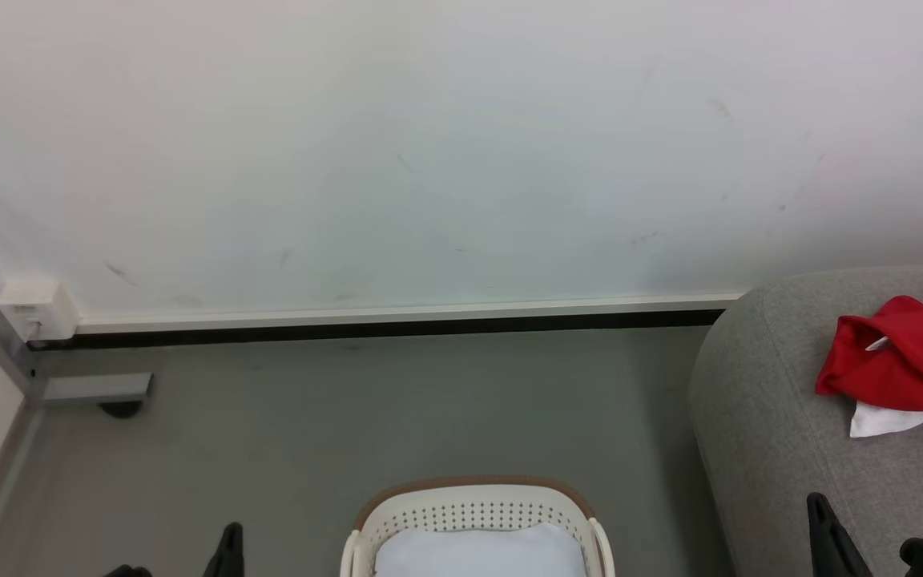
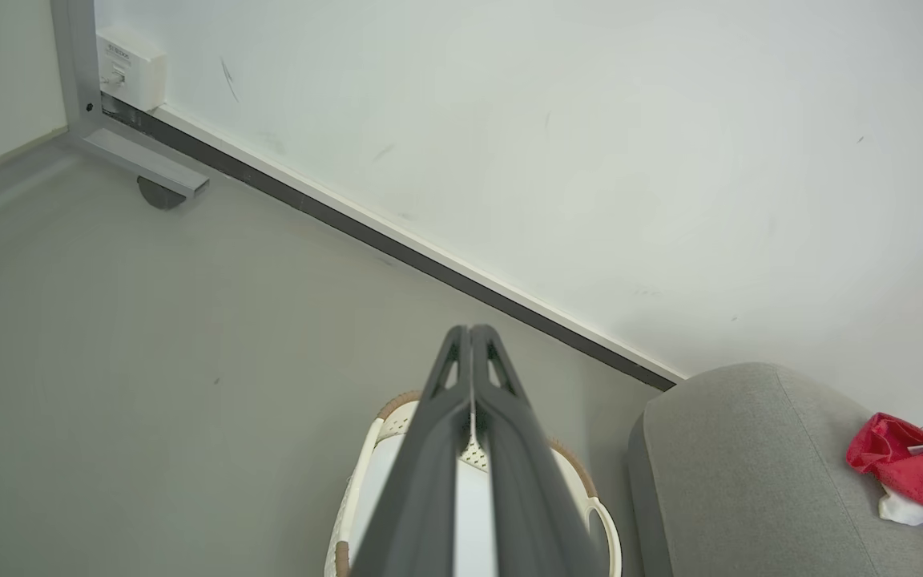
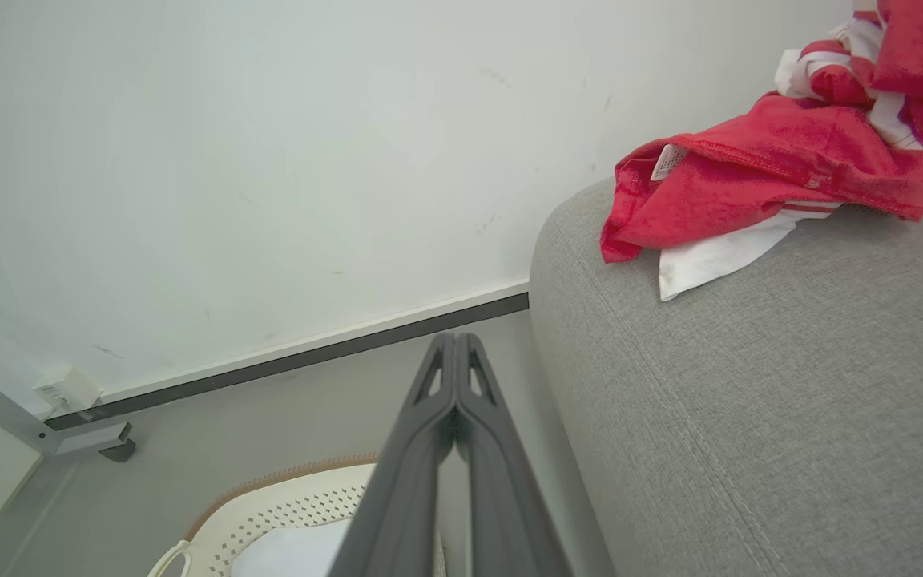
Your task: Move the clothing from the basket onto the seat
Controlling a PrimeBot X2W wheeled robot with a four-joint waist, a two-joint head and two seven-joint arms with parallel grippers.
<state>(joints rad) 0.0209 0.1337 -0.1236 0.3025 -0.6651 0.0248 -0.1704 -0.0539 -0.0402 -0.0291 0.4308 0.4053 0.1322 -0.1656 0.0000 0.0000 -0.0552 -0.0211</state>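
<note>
Already the clothing [image 1: 902,365] lies bunched on the seat [image 1: 766,417], well apart from the basket [image 1: 473,509], where just a pale lining [image 1: 481,553] shows. With nothing apparently left to carry, the left hand [image 2: 469,330] and right hand [image 3: 455,338] hover with fingers pressed together, empty.

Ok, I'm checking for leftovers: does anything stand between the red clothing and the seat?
Nothing visible does. The clothing already lies on the seat, touching its grey fabric. The basket, where visible, holds a pale lining, no red.
</note>
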